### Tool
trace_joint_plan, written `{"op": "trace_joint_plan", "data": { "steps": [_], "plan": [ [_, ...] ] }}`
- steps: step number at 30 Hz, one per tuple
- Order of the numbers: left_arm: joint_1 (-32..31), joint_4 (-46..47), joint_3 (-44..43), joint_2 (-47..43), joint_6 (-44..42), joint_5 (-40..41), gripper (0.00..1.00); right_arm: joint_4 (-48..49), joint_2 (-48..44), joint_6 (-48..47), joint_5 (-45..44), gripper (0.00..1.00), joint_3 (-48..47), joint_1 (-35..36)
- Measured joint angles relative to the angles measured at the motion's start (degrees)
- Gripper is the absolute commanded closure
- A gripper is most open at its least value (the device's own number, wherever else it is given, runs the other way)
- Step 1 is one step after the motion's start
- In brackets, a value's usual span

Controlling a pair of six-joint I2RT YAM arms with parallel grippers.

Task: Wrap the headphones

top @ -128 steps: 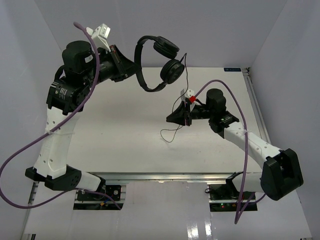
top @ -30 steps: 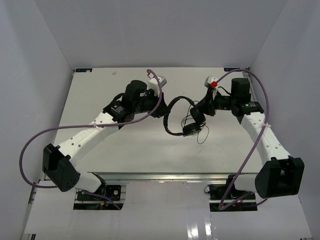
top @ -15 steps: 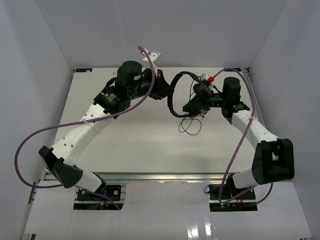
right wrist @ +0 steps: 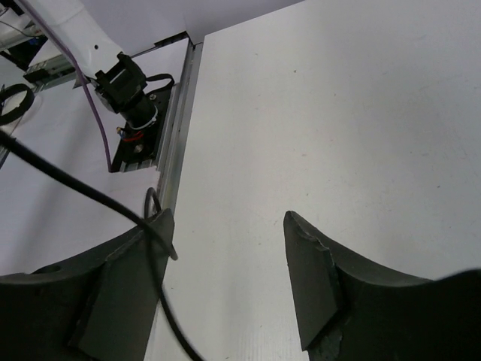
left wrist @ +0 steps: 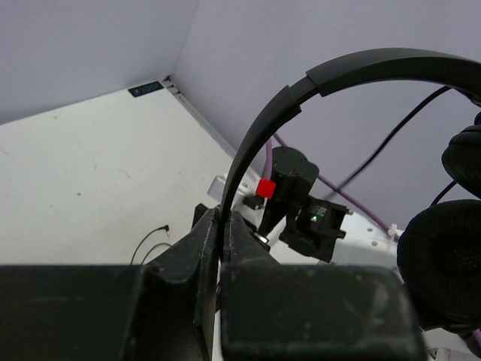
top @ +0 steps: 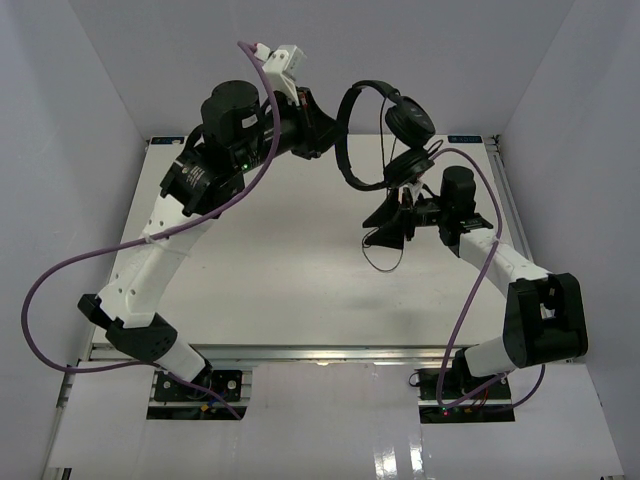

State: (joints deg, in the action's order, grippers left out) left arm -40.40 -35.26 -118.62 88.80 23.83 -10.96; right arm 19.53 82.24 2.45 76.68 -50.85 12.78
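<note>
Headphones (top: pixel 410 120): lifted clear of table (top: pixel 250 250), thin headband (left wrist: pixel 376 62) pinched between the closed fingers of left gripper (left wrist: pixel 223 224). Two earcups (left wrist: pixel 443 271) hanging beyond its tips, on the side toward the right arm. Right gripper (right wrist: pixel 229 226) just below the earcups, fingers spread wide, gripping nothing. Cord (right wrist: pixel 83 188) running across one of its fingers, loose loop dangling beneath.

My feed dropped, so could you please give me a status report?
Left gripper shut on headband, headphones aloft. Right gripper open, cord trailing across one finger. No obstruction in view.
</note>
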Motion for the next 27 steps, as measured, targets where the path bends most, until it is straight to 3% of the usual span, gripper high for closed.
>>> {"op": "trace_joint_plan", "data": {
  "steps": [4, 8, 16, 20, 22, 27],
  "plan": [
    [0.0, -0.3, -2.3, 0.1, 0.7, 0.2, 1.0, -0.3, 0.0, -1.3, 3.1, 0.23, 0.0, 0.1],
    [0.0, -0.8, -3.2, 0.9, 1.3, 0.7, 1.0, -4.8, 0.0, -6.3, 5.0, 0.25, -0.1, 0.7],
    [0.0, -2.6, -5.3, 3.1, 2.1, 3.3, 1.0, -17.8, 0.0, -19.5, 4.6, 0.48, -1.6, 2.3],
    [0.0, -2.9, -6.6, 3.1, 2.5, 7.2, 1.0, -20.9, 0.0, -22.1, 3.9, 0.61, -1.6, 2.4],
    [0.0, -2.9, -6.7, 2.8, 3.0, 9.9, 1.0, -21.5, -0.2, -22.8, 3.1, 0.73, -1.4, 2.4],
    [0.0, -2.8, -6.7, 1.9, 4.6, 17.1, 1.0, -22.4, -1.9, -23.6, 0.3, 0.88, 0.4, 2.5]
  ]
}}
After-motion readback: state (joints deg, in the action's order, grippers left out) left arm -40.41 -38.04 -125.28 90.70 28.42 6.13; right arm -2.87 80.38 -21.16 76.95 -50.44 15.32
